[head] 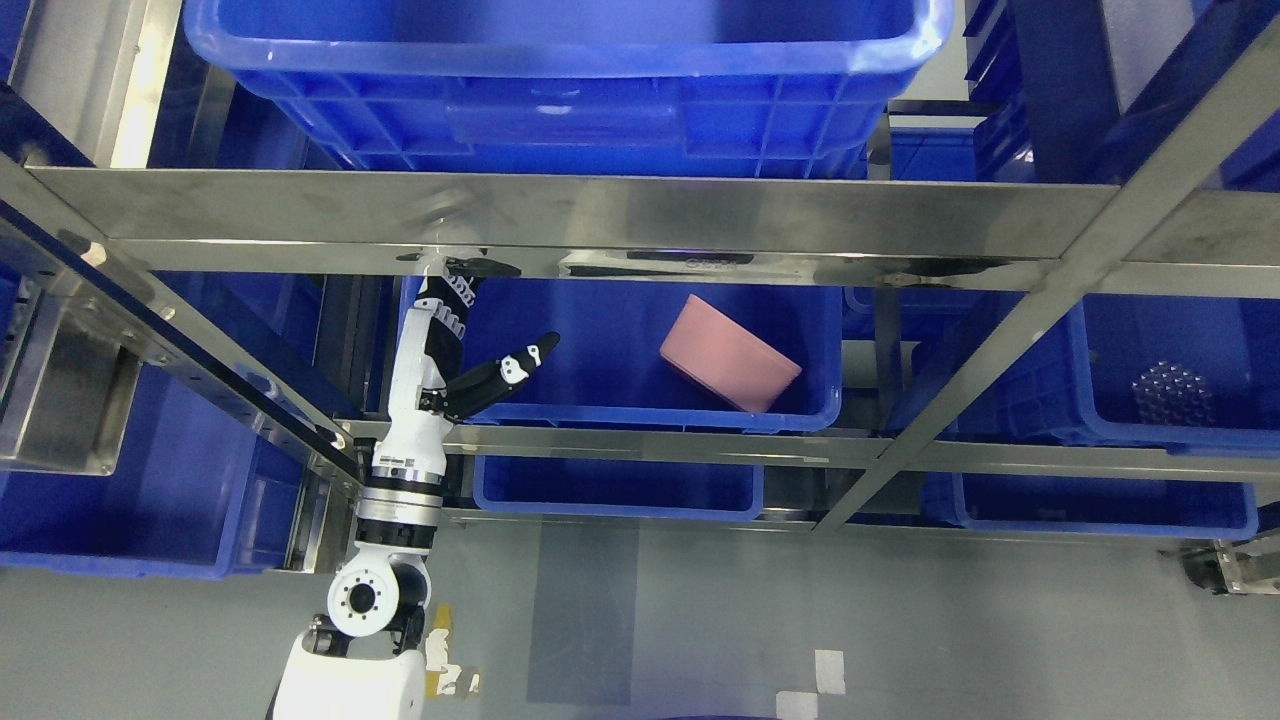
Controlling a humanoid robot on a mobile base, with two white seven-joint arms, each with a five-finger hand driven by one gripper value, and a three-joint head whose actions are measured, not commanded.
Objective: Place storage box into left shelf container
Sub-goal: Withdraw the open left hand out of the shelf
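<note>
Pink storage box [728, 352] lies tilted inside the blue shelf container [640, 350] on the middle level of the steel rack [600, 215], toward the container's right side. From the head view, the left hand [455, 345] reaches up at the container's left edge, fingers spread and holding nothing, well apart from the box. No readable writing or labels show.

Pink storage box [730, 353] tilted in blue container [810, 412].
</note>
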